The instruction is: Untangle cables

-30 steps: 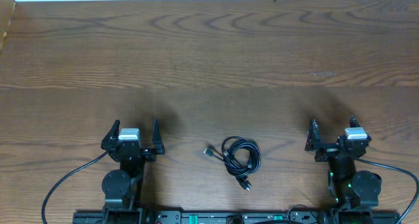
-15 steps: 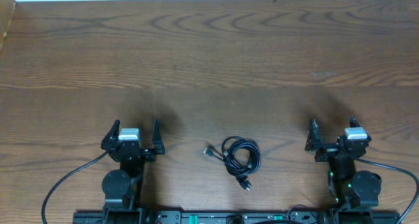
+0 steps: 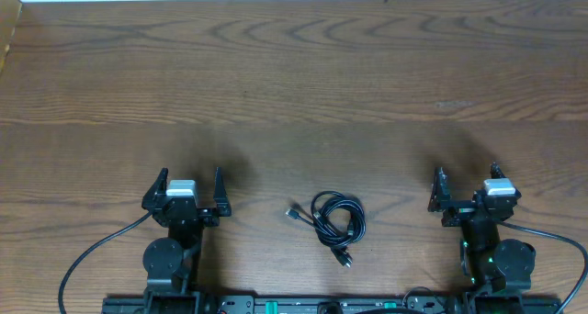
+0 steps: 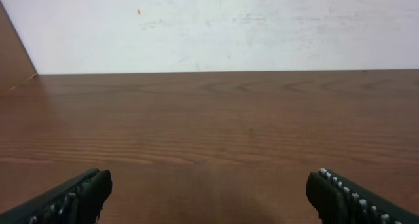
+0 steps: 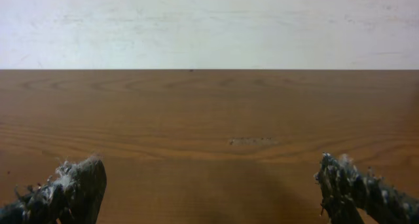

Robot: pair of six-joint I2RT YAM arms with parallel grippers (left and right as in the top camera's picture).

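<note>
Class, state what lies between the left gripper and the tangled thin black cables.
Only bare wooden tabletop, shown overhead, separates left gripper from the cables.

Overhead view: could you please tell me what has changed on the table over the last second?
Nothing visibly changed. The cables lie in the same bundle between the arms, and the left gripper and right gripper remain open, apart from it and holding nothing.
</note>
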